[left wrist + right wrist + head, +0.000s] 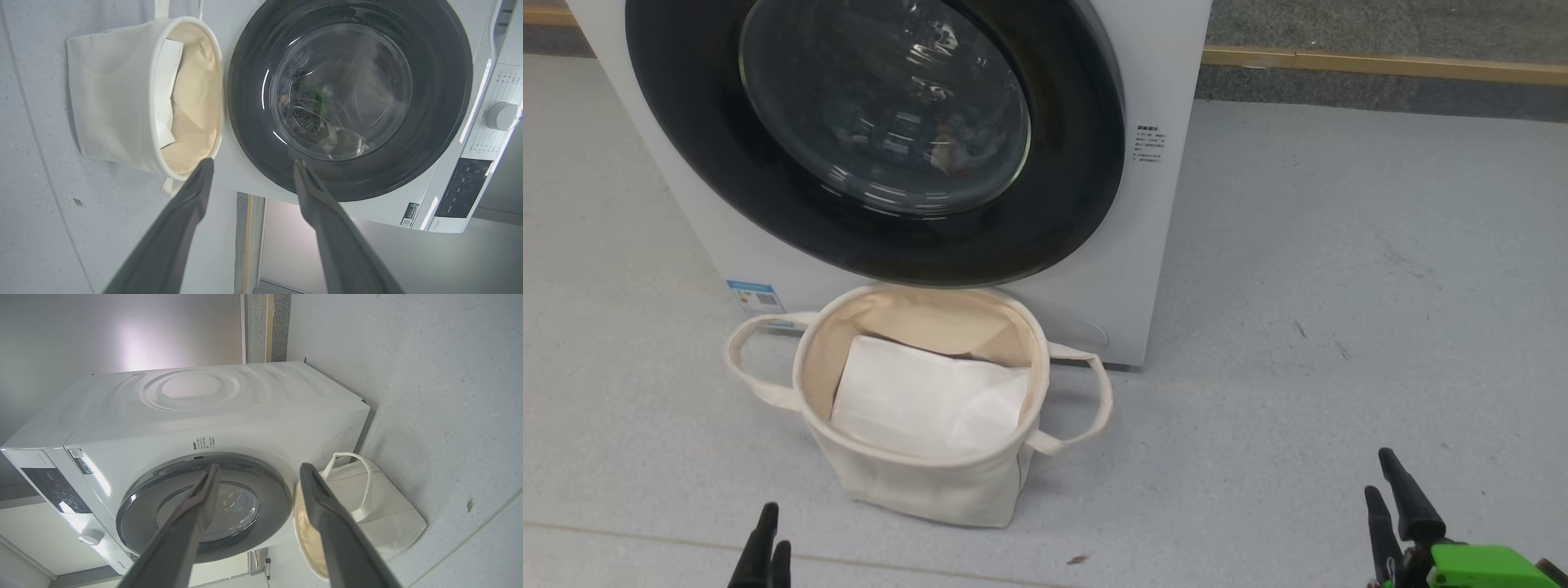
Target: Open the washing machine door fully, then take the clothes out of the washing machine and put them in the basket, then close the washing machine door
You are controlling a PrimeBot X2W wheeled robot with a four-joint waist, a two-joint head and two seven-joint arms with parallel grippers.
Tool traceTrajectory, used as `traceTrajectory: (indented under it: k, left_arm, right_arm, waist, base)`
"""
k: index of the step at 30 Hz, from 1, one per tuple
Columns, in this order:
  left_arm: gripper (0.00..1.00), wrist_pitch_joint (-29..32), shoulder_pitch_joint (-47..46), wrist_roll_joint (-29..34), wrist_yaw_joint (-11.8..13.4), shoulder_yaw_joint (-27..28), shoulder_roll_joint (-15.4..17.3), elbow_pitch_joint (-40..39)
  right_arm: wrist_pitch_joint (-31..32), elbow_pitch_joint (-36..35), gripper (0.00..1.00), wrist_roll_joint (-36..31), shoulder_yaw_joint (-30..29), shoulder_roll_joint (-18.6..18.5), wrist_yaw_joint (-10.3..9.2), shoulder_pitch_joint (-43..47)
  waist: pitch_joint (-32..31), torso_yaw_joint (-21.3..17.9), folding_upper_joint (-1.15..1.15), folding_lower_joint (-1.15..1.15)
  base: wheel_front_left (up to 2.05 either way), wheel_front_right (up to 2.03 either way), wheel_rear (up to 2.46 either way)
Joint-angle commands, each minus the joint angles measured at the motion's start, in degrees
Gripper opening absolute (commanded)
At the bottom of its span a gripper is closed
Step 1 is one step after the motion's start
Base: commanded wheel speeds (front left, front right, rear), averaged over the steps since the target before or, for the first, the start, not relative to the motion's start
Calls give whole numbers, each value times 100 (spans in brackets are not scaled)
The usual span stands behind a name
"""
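**Start position, door not yet opened.** The door [874,245] lies shut, flush against the front of the washing machine [1160,269]. The basket [931,482] stands on the floor [1339,286] just before it, rim under the door's lower edge, with a white sheet [915,400] inside. Reflections in the glass stop me making out the clothes. My left gripper [768,549] hangs low, with the basket between it and the door. My right gripper [1379,472] sits well off to the right, with open floor between it and the machine. In both wrist views the fingers are apart and hold nothing. The door lies up and left of the right fingers. Its edge beside the printed text [1150,145] faces that arm, so I judge the right arm better placed to pull.
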Motion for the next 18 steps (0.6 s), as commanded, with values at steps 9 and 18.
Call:
traceTrajectory:
  k: [9, 18]
  left_arm:
    - [100, -186, -305, 118, 21, 105, 41, -253]
    - [100, -310, -378, 185, 37, 154, 52, -315]
  right_arm:
    - [-199, -211, 100, 86, 195, -20, 0, -430]
    - [-350, -241, 100, 101, 357, -25, 0, -554]
  waist:
    - [7, 20, 0, -5]
    - [-4, 39, 0, -5]
  base:
    - [0, 0, 0]
    - [0, 0, 0]
